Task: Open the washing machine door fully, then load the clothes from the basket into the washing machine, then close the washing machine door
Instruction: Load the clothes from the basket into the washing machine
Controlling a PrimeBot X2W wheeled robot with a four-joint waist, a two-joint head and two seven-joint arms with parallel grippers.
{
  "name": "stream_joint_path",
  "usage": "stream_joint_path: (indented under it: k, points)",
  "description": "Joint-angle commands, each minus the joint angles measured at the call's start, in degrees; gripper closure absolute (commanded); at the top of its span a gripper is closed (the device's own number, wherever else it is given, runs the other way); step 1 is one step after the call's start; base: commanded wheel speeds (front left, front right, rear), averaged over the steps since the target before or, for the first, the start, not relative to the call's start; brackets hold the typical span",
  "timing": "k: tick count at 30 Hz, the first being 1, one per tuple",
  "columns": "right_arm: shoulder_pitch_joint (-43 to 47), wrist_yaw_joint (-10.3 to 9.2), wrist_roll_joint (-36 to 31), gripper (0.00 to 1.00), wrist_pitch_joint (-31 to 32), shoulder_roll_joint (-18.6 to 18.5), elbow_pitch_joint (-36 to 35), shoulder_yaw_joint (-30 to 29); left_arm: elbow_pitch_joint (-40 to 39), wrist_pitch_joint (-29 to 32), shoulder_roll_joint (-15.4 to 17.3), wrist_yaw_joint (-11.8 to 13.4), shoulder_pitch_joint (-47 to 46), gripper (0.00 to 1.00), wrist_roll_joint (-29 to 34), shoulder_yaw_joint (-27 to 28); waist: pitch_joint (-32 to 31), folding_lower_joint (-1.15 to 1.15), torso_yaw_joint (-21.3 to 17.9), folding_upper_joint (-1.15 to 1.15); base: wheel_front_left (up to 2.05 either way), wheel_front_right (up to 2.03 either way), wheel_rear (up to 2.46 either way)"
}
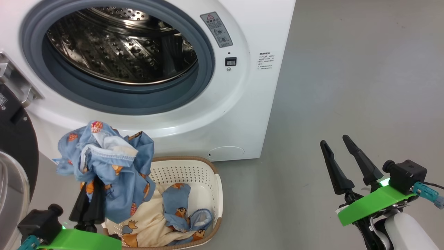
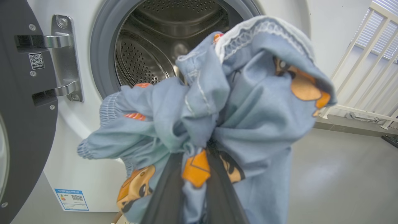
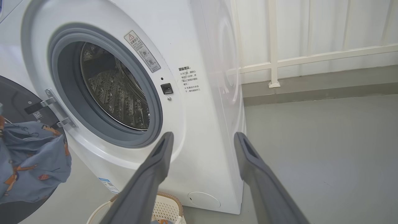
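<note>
Left tool (image 1: 90,194), tips buried in cloth, grips blue clothes (image 1: 118,173); right tool (image 1: 333,140) gapes, holding nothing.

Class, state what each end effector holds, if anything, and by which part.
The left end effector grips a light blue printed garment by a bunched fold. The right end effector holds nothing.

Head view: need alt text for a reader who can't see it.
The left gripper holds a bunched light blue printed garment above the basket, before the washing machine, whose door is open and whose drum looks empty. More clothes lie in the basket; the right gripper hangs open over the grey floor at lower right.
</note>
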Motion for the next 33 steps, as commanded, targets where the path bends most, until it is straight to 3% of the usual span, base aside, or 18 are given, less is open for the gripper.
stream_joint_path:
  k: [1, 13, 33]
  points:
    - [0.1, 0.09, -0.4, 0.00, -0.3, -0.8, -1.6, 0.8, -1.5, -0.6, 1.0, 0.4, -0.9, 1.00, 0.6, 2.0, 0.3, 0.00, 0.0, 0.00, 0.00, 0.00, 0.00]
    - [-2.2, 0.09, -0.8, 0.00, -0.3, -0.6, -3.3, 0.5, 4.0, -0.1, 1.0, 0.0, -14.1, 1.00, 2.6, 0.7, 7.1, 0.00, -1.9, 0.00, 0.00, 0.00, 0.00]
    - [-8.5, 0.09, -2.7, 0.00, -0.3, 2.7, -8.3, -0.7, 29.3, -0.7, 5.1, -3.1, -47.0, 1.00, 5.4, 4.8, 25.0, 0.00, -9.4, 0.00, 0.00, 0.00, 0.00]
